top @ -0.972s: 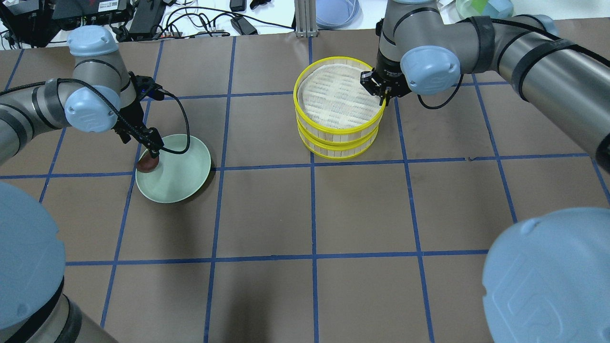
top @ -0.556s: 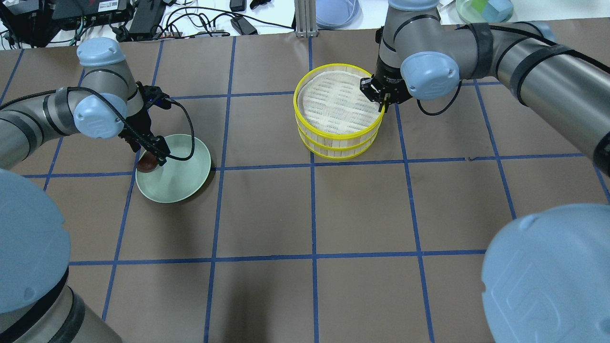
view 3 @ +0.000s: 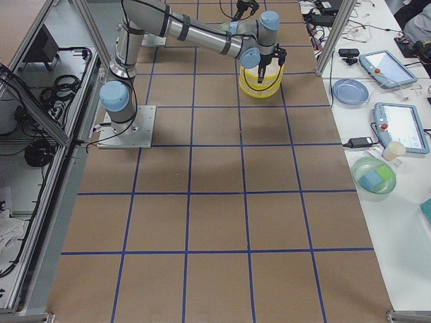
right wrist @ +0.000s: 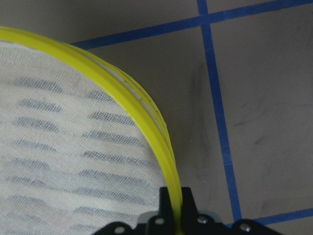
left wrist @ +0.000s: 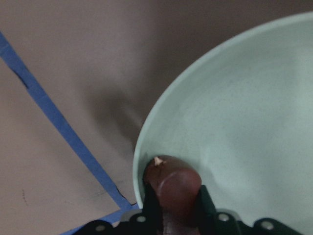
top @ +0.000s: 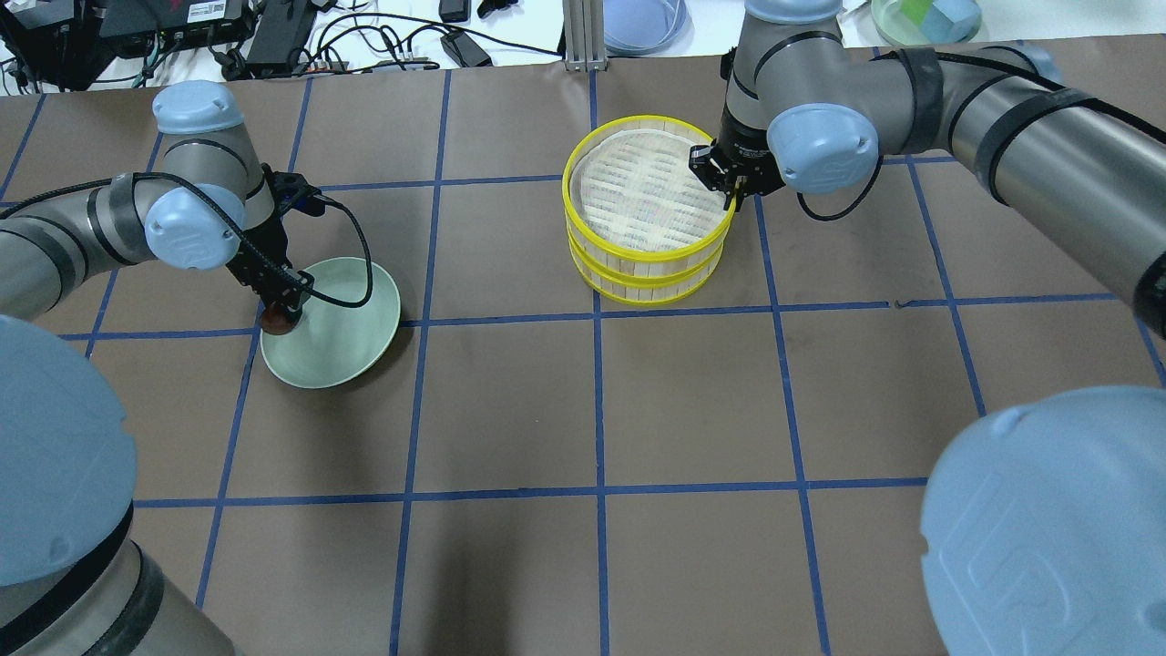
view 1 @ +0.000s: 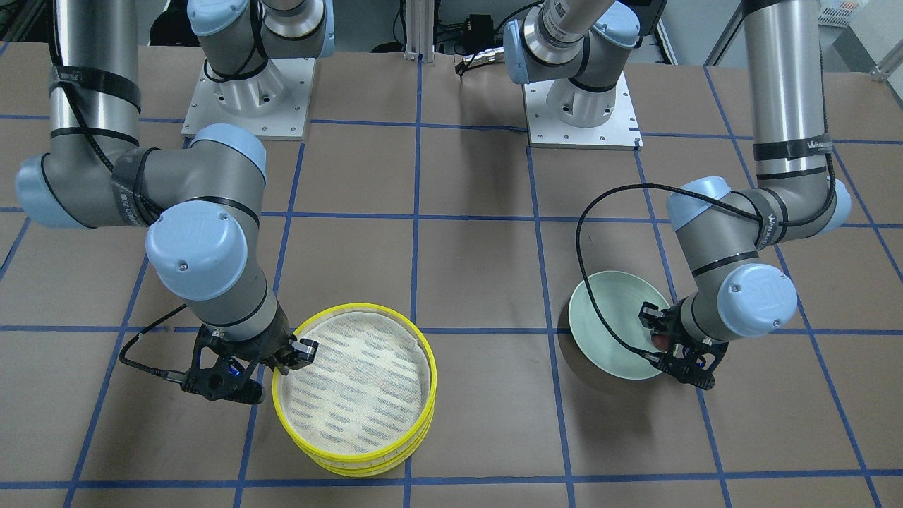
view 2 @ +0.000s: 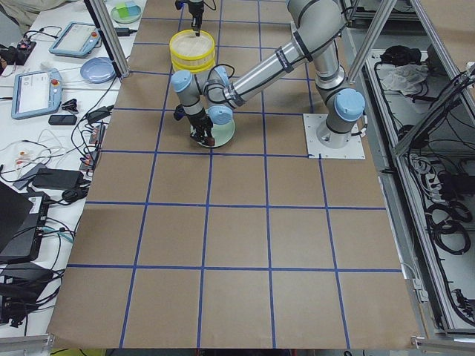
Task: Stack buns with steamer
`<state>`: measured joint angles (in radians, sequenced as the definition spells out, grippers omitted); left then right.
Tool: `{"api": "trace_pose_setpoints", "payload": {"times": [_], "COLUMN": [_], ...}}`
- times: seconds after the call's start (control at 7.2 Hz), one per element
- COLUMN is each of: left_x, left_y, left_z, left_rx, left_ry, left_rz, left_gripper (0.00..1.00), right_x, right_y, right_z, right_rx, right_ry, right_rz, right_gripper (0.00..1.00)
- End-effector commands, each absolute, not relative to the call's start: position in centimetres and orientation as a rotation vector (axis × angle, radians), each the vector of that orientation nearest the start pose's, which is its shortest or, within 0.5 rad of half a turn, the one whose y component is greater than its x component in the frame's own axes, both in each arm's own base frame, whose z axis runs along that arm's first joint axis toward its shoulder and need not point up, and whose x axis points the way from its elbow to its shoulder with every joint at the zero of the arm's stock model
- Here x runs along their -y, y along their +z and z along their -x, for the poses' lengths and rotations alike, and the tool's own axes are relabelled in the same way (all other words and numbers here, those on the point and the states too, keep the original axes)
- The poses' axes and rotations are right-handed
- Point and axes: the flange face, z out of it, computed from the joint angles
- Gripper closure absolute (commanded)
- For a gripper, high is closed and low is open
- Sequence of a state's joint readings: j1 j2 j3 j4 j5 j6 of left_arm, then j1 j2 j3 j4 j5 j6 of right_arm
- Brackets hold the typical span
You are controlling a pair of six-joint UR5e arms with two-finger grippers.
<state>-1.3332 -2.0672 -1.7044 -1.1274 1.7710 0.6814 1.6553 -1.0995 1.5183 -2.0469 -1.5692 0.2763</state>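
Note:
My left gripper (top: 282,305) is shut on the dark reddish-brown bun (left wrist: 173,188) at the rim of the pale green plate (top: 346,314), which looks tilted. The bun also shows in the overhead view (top: 276,321). Two yellow-rimmed steamer trays stand stacked, the upper one (top: 642,187) on the lower one (top: 647,281). The upper tray's white cloth is bare. My right gripper (top: 731,189) is shut on the upper tray's yellow rim (right wrist: 161,147) at its right side. The pale cream bun is not in view.
An aluminium post (top: 580,32) stands at the table's far edge. Beyond it a white bench holds a blue plate (top: 642,18), cables and a green bowl (top: 925,14). Brown table surface (top: 692,401) with blue grid lines lies in front of the steamer.
My left gripper has shifted slightly left and down on the bun at the plate's rim, and the plate has tipped a little. My right gripper has nudged the upper tray slightly while holding its rim.

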Motion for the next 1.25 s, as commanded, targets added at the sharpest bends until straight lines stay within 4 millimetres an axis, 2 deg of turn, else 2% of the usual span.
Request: {"api": "trace_pose_setpoints", "payload": {"times": [0.0,0.28,0.42,0.56,0.69,0.83,0.97,1.11], "left_x": [61.3,62.4,63.0,63.4,63.5,63.4,63.2,63.6], "left_y": [19.8,22.3,24.0,25.6,26.3,27.4,29.5,32.5], "left_z": [-3.3,-4.5,-4.7,-4.7,-4.3,-3.9,-2.4,0.9], "left_rx": [-2.922,-2.914,-2.909,-2.914,-2.963,-3.003,-3.018,-3.113], "left_ry": [0.367,0.300,0.252,0.199,0.153,0.101,0.034,-0.097], "left_rz": [-0.739,-0.711,-0.685,-0.657,-0.488,-0.397,-0.228,0.091], "left_gripper": [1.00,1.00,1.00,1.00,1.00,1.00,1.00,1.00], "right_x": [64.4,64.6,64.8,64.7,64.8,64.8,64.6,63.7], "right_y": [28.2,27.9,28.1,28.1,28.2,28.3,30.0,33.9], "right_z": [-18.9,-18.9,-18.9,-18.9,-18.9,-18.9,-18.9,-18.4], "right_rx": [-3.113,-3.112,-3.110,-3.110,-3.107,-3.108,-3.099,-3.103], "right_ry": [-0.079,-0.086,-0.115,-0.110,-0.129,-0.134,-0.170,-0.255], "right_rz": [-0.304,-0.306,-0.304,-0.304,-0.306,-0.306,-0.303,-0.291], "right_gripper": [1.00,0.98,0.79,0.54,0.27,0.00,0.00,0.00]}}
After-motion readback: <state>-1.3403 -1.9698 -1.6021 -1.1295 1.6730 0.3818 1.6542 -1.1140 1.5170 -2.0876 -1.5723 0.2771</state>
